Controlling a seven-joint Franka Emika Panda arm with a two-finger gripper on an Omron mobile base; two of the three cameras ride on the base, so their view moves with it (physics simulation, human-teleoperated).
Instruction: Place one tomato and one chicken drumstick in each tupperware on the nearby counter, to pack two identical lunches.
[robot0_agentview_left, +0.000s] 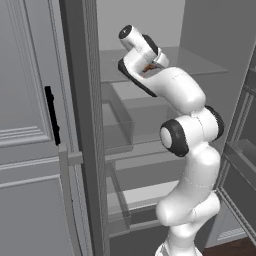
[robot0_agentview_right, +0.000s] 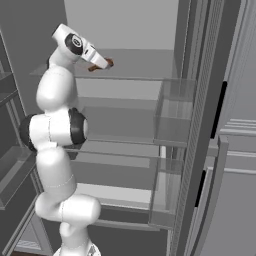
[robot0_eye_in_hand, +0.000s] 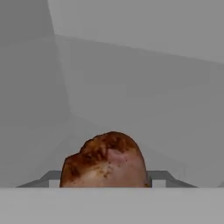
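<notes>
A browned chicken drumstick (robot0_eye_in_hand: 105, 159) sits between my gripper's (robot0_eye_in_hand: 105, 180) two grey fingers, which press on its left and right sides. In the right base view the gripper (robot0_agentview_right: 102, 64) is up at the top glass shelf (robot0_agentview_right: 145, 70) of an open fridge, with the drumstick (robot0_agentview_right: 107, 63) poking out of its tip. From the left base side, the gripper (robot0_agentview_left: 150, 67) points into the fridge and a bit of the brown drumstick (robot0_agentview_left: 146, 68) shows under the hand. The tomato, the tupperware and the counter are out of view.
Clear glass shelves and a see-through drawer (robot0_agentview_left: 120, 125) line the fridge interior. A transparent bin (robot0_agentview_right: 172, 115) stands at the right side. A grey cabinet panel with a black handle (robot0_agentview_left: 52, 115) is to the left, and door racks (robot0_agentview_left: 245, 150) are to the right.
</notes>
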